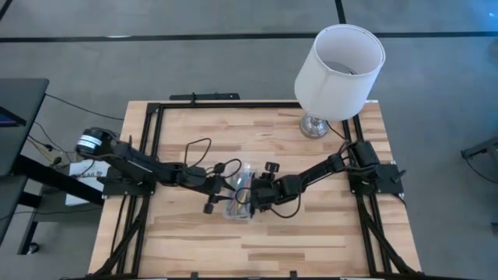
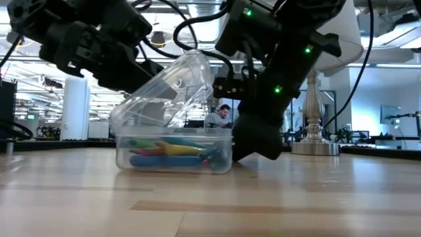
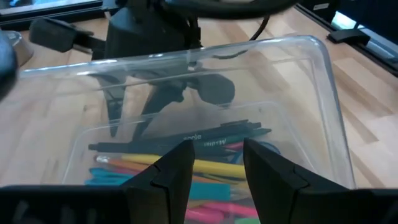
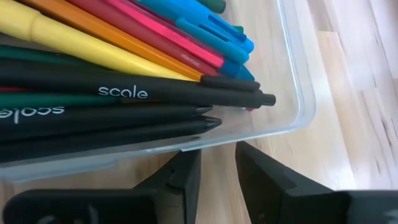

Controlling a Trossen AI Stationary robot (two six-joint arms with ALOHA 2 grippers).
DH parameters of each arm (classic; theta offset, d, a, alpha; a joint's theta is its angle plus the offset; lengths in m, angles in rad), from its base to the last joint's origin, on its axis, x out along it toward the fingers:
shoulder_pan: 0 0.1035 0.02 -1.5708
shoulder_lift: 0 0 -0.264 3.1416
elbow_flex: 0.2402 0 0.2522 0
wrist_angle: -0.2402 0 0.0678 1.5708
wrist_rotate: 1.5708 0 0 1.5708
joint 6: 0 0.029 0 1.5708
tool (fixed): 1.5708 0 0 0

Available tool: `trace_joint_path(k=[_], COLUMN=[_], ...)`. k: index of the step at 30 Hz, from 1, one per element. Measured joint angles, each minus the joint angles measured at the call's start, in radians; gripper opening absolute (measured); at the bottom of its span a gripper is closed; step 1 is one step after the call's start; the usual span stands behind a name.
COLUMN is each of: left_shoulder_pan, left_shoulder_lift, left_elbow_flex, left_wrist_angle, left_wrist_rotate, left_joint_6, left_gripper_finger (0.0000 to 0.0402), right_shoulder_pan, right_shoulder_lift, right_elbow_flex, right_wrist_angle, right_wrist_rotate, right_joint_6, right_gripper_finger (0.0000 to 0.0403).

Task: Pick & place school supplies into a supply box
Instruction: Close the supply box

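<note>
The clear supply box point(image 2: 174, 155) stands on the table's middle point(image 1: 240, 204). Inside lie black, yellow, orange, pink, blue and green pens point(image 4: 124, 93). Its clear lid point(image 2: 172, 89) is raised and tilted over it. My left gripper point(image 3: 217, 155) is narrowly open at the lid's outer face and comes from the table's left point(image 1: 222, 189). My right gripper point(image 4: 217, 168) is narrowly open, low at the box's long side wall, on its right side point(image 1: 261, 194). No scissors show. My left gripper has its fingertips point(image 3: 186, 155) at the tilted lid's outer face point(image 3: 205, 81), slanting down from the table's left. I cannot tell whether they touch it. My right gripper stands with its fingertips point(image 4: 186, 171) by the foot of the box's long side wall point(image 4: 292, 118), near the table top. I cannot tell whether they touch it.
A white-shaded lamp point(image 1: 338, 70) stands at the table's far right corner, its metal base point(image 2: 316, 146) behind the right arm. Black frame rails point(image 1: 148, 140) run along the table's left and right sides. A person point(image 2: 220, 117) sits far off in the room.
</note>
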Motion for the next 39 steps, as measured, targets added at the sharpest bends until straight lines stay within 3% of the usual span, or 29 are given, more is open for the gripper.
trace_joint_path(k=[10, 22, 27, 35, 39], left_shoulder_pan=[0.012, 0.028, 0.049, 0.068, 0.068], left_shoulder_lift=[0.016, 0.031, 0.077, 0.115, 0.115], left_elbow_flex=[0.017, 0.016, 0.018, 0.019, 0.019], left_wrist_angle=[-0.001, -0.04, -0.015, 0.013, 0.01], left_wrist_rotate=[0.025, 0.008, 0.006, 0.022, 0.024], left_joint_6=[-0.012, -0.039, -0.063, -0.077, -0.08], left_gripper_finger=[0.0139, 0.0139, 0.0139, 0.0139, 0.0139], right_shoulder_pan=[0.013, 0.031, 0.044, 0.042, 0.037], right_shoulder_lift=[-0.008, -0.135, -0.195, -0.192, -0.182], right_elbow_flex=[-0.006, -0.164, -0.214, -0.225, -0.227], right_wrist_angle=[-0.022, 0.074, 0.15, 0.252, 0.276], right_wrist_rotate=[0.011, 0.034, 0.027, -0.06, -0.049], right_joint_6=[0.026, 0.133, 0.101, -0.008, -0.034], right_gripper_finger=[0.0098, 0.0098, 0.0098, 0.0098, 0.0098])
